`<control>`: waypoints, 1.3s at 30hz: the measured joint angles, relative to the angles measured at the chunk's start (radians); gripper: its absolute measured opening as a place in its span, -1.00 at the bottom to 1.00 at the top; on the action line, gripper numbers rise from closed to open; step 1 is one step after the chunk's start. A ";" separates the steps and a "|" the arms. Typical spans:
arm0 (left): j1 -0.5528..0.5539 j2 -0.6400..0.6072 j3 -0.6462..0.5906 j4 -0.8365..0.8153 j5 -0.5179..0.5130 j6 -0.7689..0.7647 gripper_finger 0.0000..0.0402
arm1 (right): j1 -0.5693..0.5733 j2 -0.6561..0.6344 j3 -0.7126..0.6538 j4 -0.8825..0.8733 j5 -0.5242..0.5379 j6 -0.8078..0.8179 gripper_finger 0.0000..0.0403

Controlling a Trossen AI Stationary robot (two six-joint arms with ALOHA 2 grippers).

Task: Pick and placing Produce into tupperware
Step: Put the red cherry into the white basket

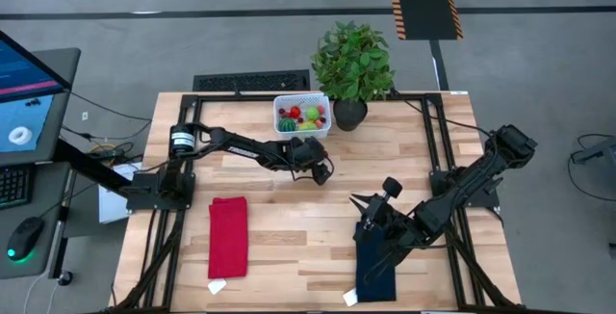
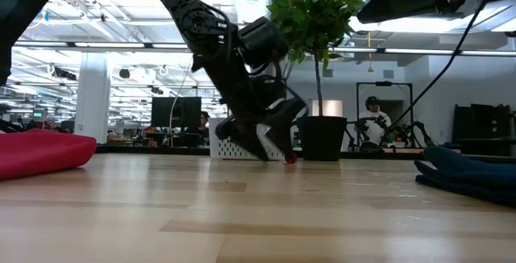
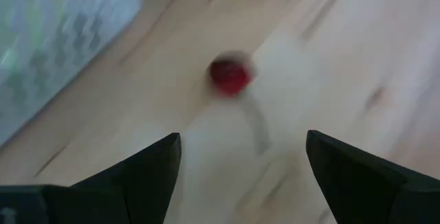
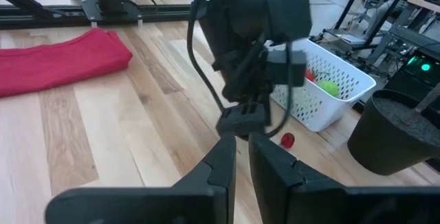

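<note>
Left gripper point(image 1: 325, 171) hangs low over the middle of the wooden table point(image 1: 289, 247), fingers spread wide with nothing between them. Through its wrist camera we see a small red piece of produce point(image 3: 229, 77) lying on the wood just ahead of the two dark fingertips point(image 3: 165, 157), untouched. From table height that red piece point(image 2: 290, 159) sits right beside the gripper's tip, and we think it is a tiny tomato or cherry, though the blur keeps us from being sure.

We find the white tupperware point(image 1: 301, 114) at the far edge of the table, just beside the potted plant point(image 1: 353, 64), already holding several red and green pieces. It stands near the red piece but apart from it.

We see the right gripper point(image 1: 364, 206) waiting over the near right part of the table, above a dark blue cloth point(image 1: 375, 261), its fingers nearly together and empty. We also note a red cloth point(image 1: 228, 236) folded flat on the near left side.
</note>
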 joint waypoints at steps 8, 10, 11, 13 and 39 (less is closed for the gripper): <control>-0.001 0.023 0.015 -0.016 -0.021 0.011 0.51 | 0.000 0.000 0.000 0.000 0.000 -0.001 -0.67; -0.001 0.023 0.020 -0.020 -0.020 0.020 0.46 | 0.000 0.000 0.000 0.000 0.000 -0.001 -0.67; -0.001 0.023 0.023 -0.019 -0.017 0.021 0.42 | 0.000 0.000 0.000 -0.001 0.000 -0.001 -0.67; -0.001 0.023 0.024 -0.017 -0.018 0.020 0.29 | 0.000 0.000 0.000 0.000 0.000 -0.001 -0.67; 0.023 0.023 0.024 -0.020 0.103 -0.003 -0.17 | 0.000 0.000 0.000 0.000 0.000 -0.001 -0.67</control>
